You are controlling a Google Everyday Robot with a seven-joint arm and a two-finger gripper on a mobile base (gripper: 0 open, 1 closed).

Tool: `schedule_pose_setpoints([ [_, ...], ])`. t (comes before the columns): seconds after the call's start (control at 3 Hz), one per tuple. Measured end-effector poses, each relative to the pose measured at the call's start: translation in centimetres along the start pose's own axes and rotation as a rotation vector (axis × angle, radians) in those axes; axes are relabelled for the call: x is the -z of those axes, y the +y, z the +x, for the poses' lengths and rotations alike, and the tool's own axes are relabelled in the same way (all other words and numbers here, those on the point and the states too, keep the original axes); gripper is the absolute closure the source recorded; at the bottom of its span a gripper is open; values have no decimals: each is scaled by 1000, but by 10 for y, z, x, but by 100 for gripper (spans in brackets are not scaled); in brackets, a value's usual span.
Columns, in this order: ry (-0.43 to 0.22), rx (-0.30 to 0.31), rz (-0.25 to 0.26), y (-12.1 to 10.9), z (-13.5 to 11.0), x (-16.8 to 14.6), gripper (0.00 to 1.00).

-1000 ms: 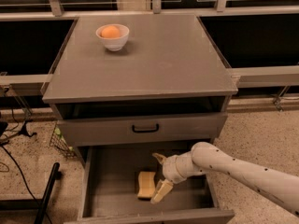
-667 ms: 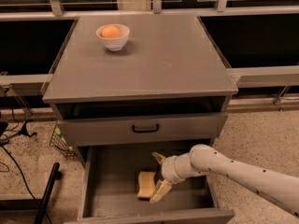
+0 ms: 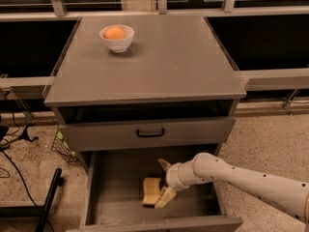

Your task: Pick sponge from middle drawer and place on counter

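The pale-yellow sponge (image 3: 150, 191) lies on the grey floor of the open middle drawer (image 3: 116, 192), near its centre. My gripper (image 3: 161, 183) reaches in from the right on a white arm and sits low in the drawer at the sponge's right side. Its cream fingers (image 3: 165, 197) are spread open; one lies along the sponge's right edge and the other points to the back of the drawer. The sponge is not lifted. The grey counter (image 3: 164, 62) is the cabinet's top slab above.
A white bowl (image 3: 117, 41) holding an orange ball (image 3: 115, 33) stands at the back left of the counter. The upper drawer front with a black handle (image 3: 150, 133) overhangs the back of the middle drawer. A black stand (image 3: 48, 199) and cables lie on the floor at left.
The arm has edged slightly left towards the sponge. The sponge has not moved.
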State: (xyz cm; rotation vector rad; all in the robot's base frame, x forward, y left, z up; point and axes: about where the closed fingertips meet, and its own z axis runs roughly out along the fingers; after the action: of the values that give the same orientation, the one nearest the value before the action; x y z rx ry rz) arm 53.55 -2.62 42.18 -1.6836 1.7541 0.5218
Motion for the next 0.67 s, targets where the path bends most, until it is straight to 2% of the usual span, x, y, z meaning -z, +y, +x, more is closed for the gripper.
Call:
schedule_pose_setpoints([
  [0.67,54,-84,-13,-12,34,-31,0],
])
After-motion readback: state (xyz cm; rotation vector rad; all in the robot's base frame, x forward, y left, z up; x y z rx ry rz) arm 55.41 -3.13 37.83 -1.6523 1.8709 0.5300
